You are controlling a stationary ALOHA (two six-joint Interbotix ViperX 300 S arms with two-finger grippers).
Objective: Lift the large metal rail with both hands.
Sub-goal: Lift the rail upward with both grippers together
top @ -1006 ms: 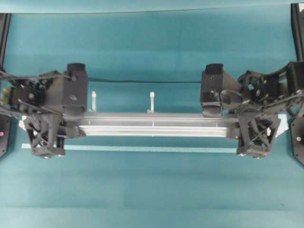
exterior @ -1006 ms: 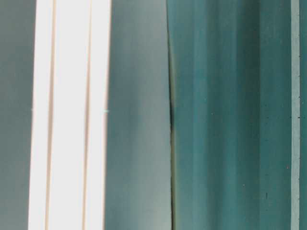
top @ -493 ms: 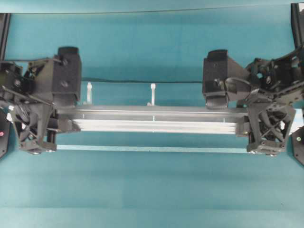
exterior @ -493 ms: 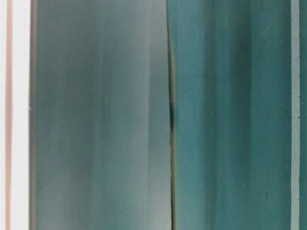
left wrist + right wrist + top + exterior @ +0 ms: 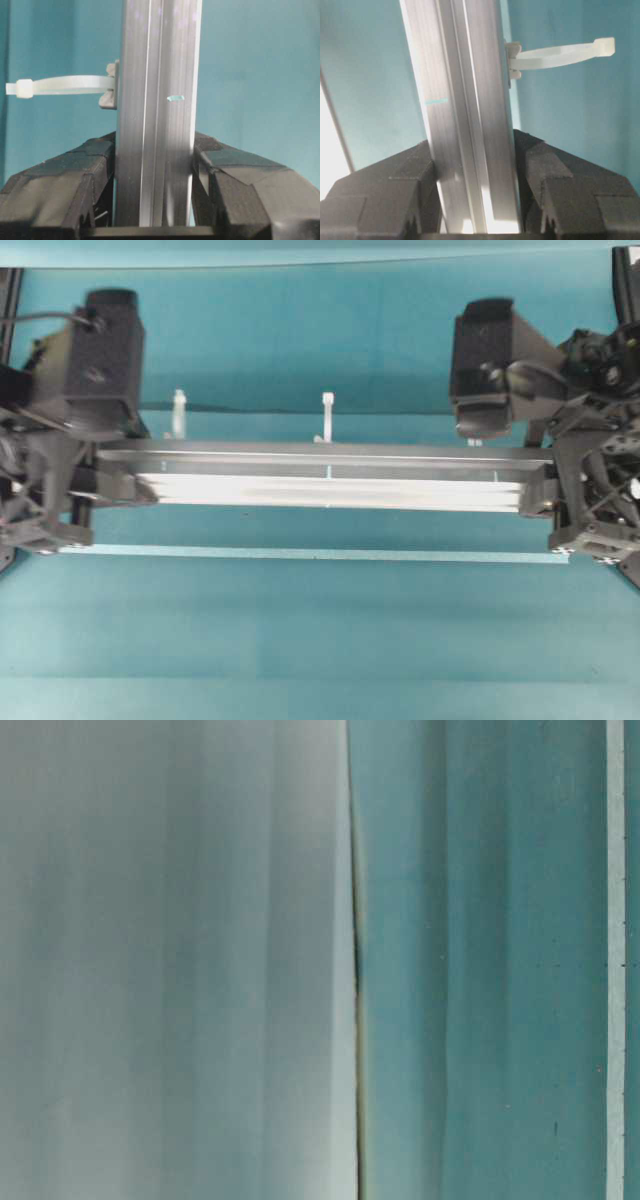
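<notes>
Where the overhead view runs left to right across the middle of the frame, the large metal rail [image 5: 330,480] lies level, silver and grooved lengthwise, over the teal table [image 5: 320,640]. Left gripper [image 5: 100,485] at the rail's left end, right gripper [image 5: 548,492] at its right end; each is clamped on the rail, one at either end. In the left wrist view the rail [image 5: 157,115] stands up the centre of the frame with a black finger [image 5: 60,185] pressed against each side, no gap visible at the contact. Same in the right wrist view: rail [image 5: 465,120] slightly tilted in frame, a finger [image 5: 570,190] tight on each flank. White pegs [image 5: 327,415] stick out from the rail's upper edge in the overhead view; two clearly seen, a third near the right arm only partly visible. One peg [image 5: 60,86] shows at left in the left wrist view, one [image 5: 560,52] at upper right in the right wrist view. A thin pale tape strip [image 5: 310,554] lies on the table below the rail, parallel to it and apart. The table-level view is blurred bands of grey and teal; nothing there can be identified.
</notes>
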